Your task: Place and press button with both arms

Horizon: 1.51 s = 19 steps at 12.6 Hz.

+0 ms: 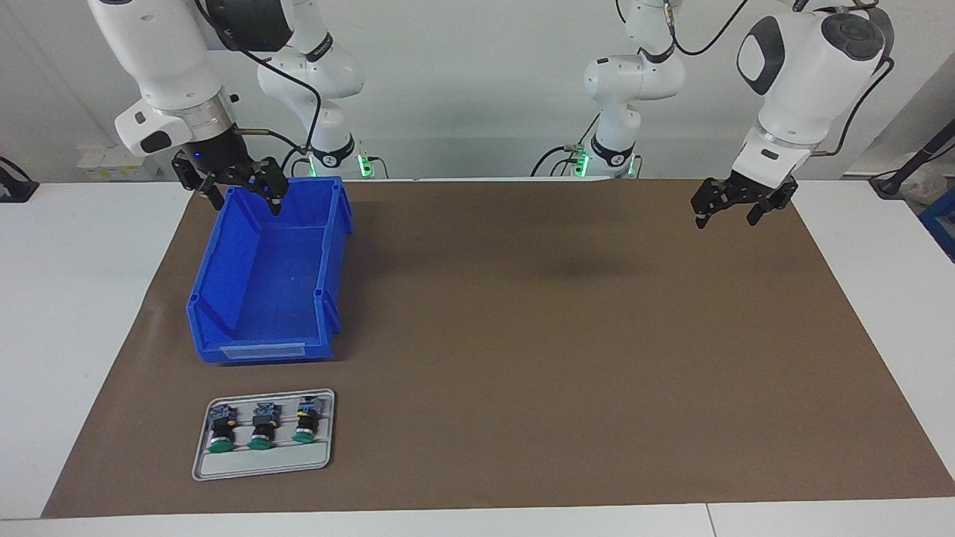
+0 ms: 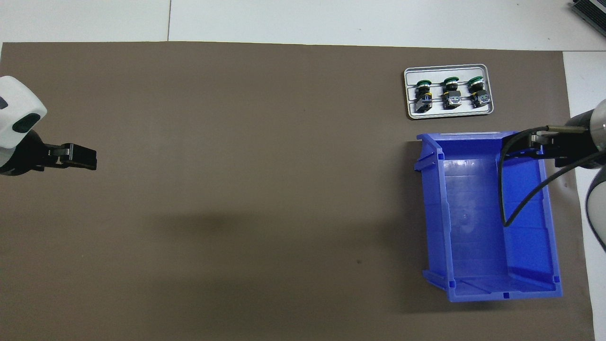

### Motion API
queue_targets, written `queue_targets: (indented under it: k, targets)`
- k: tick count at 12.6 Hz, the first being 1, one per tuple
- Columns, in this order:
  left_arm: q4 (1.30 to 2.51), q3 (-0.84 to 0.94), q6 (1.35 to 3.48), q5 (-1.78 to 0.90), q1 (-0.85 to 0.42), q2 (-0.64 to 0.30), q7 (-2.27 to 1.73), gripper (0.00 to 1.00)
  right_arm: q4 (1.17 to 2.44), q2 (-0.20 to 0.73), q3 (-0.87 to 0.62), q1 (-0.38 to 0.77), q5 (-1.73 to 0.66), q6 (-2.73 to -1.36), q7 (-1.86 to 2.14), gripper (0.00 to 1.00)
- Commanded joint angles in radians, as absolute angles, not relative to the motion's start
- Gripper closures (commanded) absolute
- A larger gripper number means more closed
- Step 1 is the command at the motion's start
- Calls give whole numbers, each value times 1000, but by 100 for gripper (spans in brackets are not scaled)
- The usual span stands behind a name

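In the facing view, a brown mat [image 1: 522,335] covers most of the white table [image 1: 74,298]. A blue bin [image 1: 268,283] sits on the mat toward the right arm's end of the table. Farther from the robots than the bin lies a small grey tray [image 1: 265,464] with three buttons [image 1: 261,426] side by side in a row, green caps pointing away from the robots. None of them is touched by anything.

The right gripper [image 1: 240,195] hangs above the bin's end nearest the tray. Its fingers stand apart and nothing is between them. The left gripper [image 1: 731,212] hangs in the air over the mat at the left arm's end of the table, well apart from the tray and the bin. Its fingers are spread too, and it carries nothing.

In the overhead view, the tray [image 2: 449,110] lies just beside the bin [image 2: 487,218], farther from the robots, with the three buttons [image 2: 450,93] lined up inside it. The left gripper [image 2: 78,157] shows at the edge of the picture over bare mat [image 2: 236,189]. From this angle I cannot tell how far its fingers are parted. The right gripper [image 2: 537,144] is over the bin, partly hidden by its own black cable [image 2: 504,189], which loops across the bin's inside.
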State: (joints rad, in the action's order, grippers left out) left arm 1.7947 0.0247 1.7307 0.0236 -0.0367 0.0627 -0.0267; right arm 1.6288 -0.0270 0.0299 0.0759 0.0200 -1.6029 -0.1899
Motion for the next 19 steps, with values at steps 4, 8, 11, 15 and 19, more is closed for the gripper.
queue_targets:
  k: [4, 8, 11, 15, 19]
  targets:
    - [1819, 29, 1727, 40, -32, 89, -37, 0, 1649, -49, 34, 77, -2, -1605, -170, 0]
    - [1819, 29, 1729, 40, -32, 89, -37, 0, 1649, -49, 34, 75, -2, -1597, -160, 0]
    - [1819, 29, 1729, 40, -32, 89, -37, 0, 1640, -38, 34, 69, -2, -1605, -160, 5]
    - [1821, 29, 1729, 40, -32, 89, -37, 0, 1542, 76, 34, 35, 0, -1666, -156, 12]
    - [1819, 29, 1727, 40, -32, 89, -37, 0, 1233, 363, 26, 0, -28, -1671, -150, 12]
